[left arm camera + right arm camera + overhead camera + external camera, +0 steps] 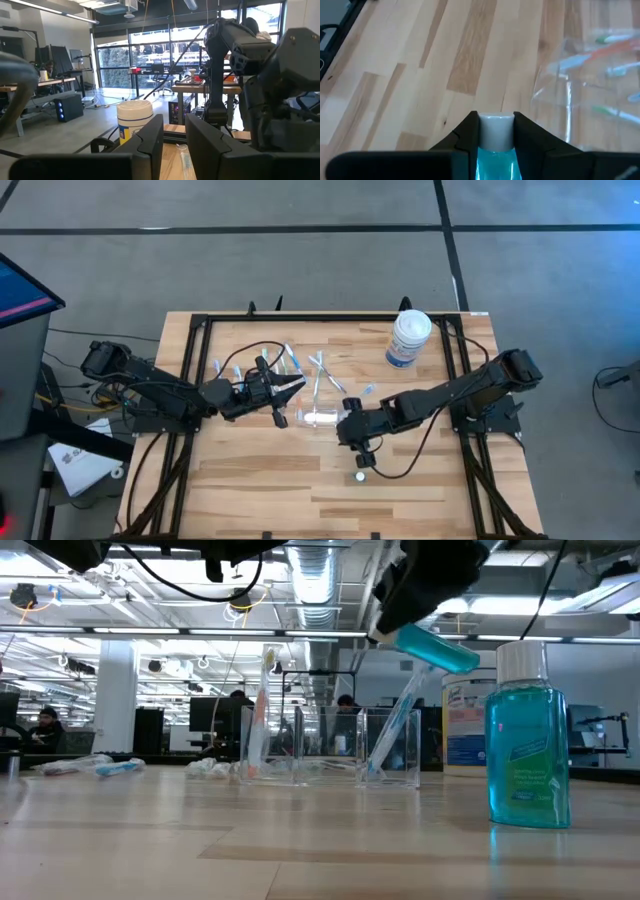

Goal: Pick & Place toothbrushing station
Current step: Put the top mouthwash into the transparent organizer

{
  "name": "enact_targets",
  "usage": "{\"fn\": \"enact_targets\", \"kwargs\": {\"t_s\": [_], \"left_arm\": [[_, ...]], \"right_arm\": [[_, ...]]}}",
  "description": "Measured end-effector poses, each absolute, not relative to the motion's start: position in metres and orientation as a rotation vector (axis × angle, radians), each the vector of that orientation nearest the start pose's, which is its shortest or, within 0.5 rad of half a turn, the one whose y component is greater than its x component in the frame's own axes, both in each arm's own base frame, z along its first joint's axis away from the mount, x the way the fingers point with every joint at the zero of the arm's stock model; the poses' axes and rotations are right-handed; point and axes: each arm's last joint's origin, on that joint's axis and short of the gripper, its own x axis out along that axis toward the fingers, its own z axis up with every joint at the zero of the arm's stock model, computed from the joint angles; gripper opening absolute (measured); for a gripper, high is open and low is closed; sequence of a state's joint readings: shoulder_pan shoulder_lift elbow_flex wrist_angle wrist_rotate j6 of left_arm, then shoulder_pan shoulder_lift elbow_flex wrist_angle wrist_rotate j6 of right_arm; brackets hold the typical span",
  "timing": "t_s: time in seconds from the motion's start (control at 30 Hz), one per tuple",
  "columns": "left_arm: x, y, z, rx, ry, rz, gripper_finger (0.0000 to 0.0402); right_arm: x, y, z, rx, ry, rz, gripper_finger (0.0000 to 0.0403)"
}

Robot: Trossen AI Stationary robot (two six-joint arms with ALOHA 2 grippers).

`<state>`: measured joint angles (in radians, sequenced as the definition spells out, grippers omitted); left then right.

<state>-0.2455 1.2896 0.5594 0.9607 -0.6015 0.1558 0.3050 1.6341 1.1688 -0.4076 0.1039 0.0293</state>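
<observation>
My right gripper point(496, 117) is shut on a small blue-green tube point(435, 648) with a white cap, held above the table near the clear plastic cup point(320, 418). Toothbrushes point(395, 730) stand leaning inside the cup point(330, 745). More toothbrushes point(295, 362) lie flat on the table beyond it. My left gripper point(287, 388) hovers to the cup's left, open with a narrow gap and nothing in it point(175, 147). My right gripper pinches the tube between its two fingers at the white cap end point(496, 129). The blue-green body runs back between the fingers point(495, 165). The fingers slant down toward the table. The tube hangs tilted, lifted clear of the table point(450, 655).
A blue mouthwash bottle point(528, 755) with a white cap stands near the front edge, below my right gripper in the high view point(360, 476). A large white tub point(408, 338) stands at the far right. Bare wood lies along the near side. People sit in the room behind.
</observation>
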Motion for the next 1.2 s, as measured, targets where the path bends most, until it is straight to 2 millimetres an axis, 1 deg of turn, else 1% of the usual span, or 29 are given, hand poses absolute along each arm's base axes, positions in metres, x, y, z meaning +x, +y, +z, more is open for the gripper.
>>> {"fn": "enact_targets", "kwargs": {"t_s": [0.2,0.33,0.43,0.63,0.73,0.9,1.03,1.2], "left_arm": [[0.255,-0.047,0.259,0.058,-0.183,0.370,0.0076],[0.255,-0.047,0.259,0.058,-0.183,0.369,0.0076],[0.255,-0.047,0.259,0.059,-0.182,0.370,0.0076],[0.255,-0.047,0.259,0.059,-0.181,0.369,0.0076],[0.255,-0.047,0.259,0.059,-0.181,0.369,0.0076],[0.255,-0.047,0.259,0.057,-0.181,0.369,0.0076],[0.255,-0.047,0.259,0.057,-0.181,0.368,0.0076],[0.255,-0.047,0.259,0.058,-0.182,0.359,0.0076]], "right_arm": [[0.335,0.097,0.247,-0.162,0.817,0.162,0.0083],[0.339,0.090,0.252,-0.175,0.763,0.093,0.0083],[0.338,0.087,0.265,-0.168,0.689,0.074,0.0083],[0.326,0.081,0.295,-0.179,0.572,0.009,0.0083],[0.324,0.080,0.305,-0.176,0.513,0.011,0.0083],[0.326,0.081,0.310,-0.186,0.457,0.014,0.0083],[0.327,0.081,0.310,-0.205,0.436,0.008,0.0083],[0.317,0.076,0.307,-0.179,0.344,0.019,0.0083]]}}
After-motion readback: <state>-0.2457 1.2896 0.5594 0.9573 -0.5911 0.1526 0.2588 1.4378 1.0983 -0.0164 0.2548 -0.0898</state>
